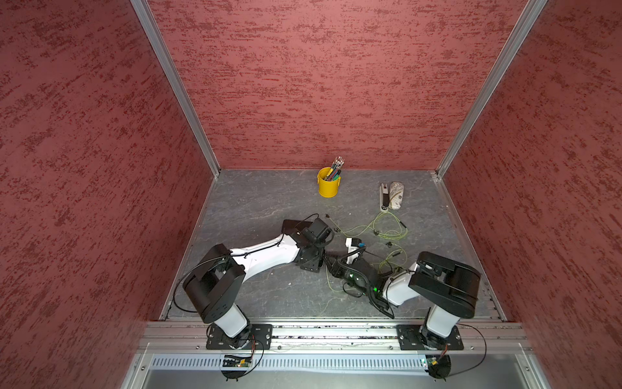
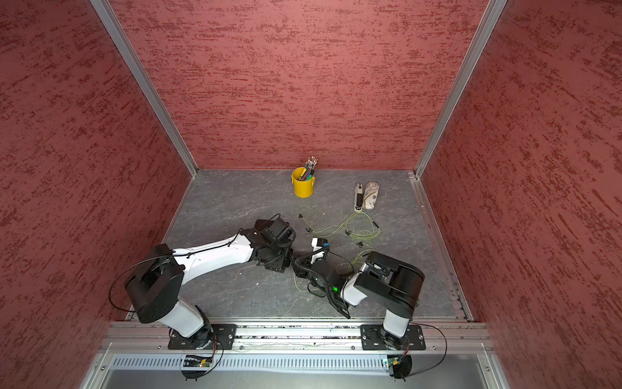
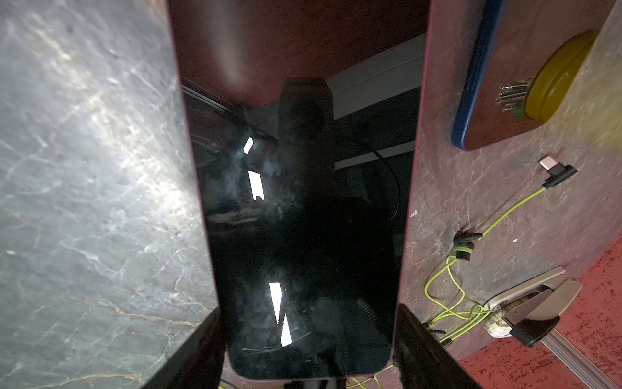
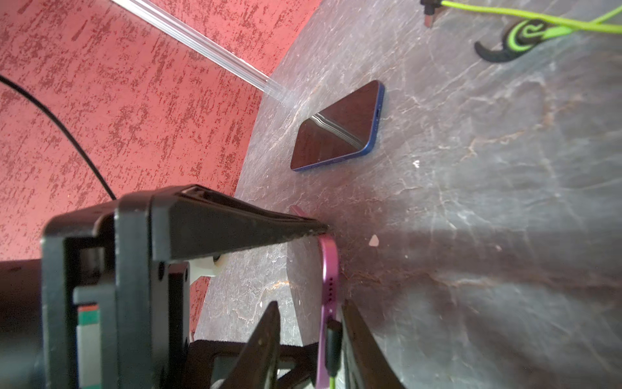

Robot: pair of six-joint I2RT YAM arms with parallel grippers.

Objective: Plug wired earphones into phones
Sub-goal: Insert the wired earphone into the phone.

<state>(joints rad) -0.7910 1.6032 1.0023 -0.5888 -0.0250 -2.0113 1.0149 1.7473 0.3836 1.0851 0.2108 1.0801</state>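
The pink-edged phone (image 3: 296, 202), on the robot's side of the yellow pen cup (image 1: 328, 185), is stiff, glossy and probably slippery. The left gripper (image 3: 308, 310) clamps its long edges. The right gripper (image 4: 311, 304) is closing around the earphone plug (image 4: 333, 336) at the phone's end. The plug is best pinched by its rigid body, not the limp cable (image 4: 331, 382).

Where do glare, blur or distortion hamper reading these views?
Left wrist: the pink-edged phone shows white glare streaks on its glossy screen. Right wrist: foreground soft, table edge bowed, the blue-edged phone reflecting the red wall. In both top views: even light, but the earphones look tiny.
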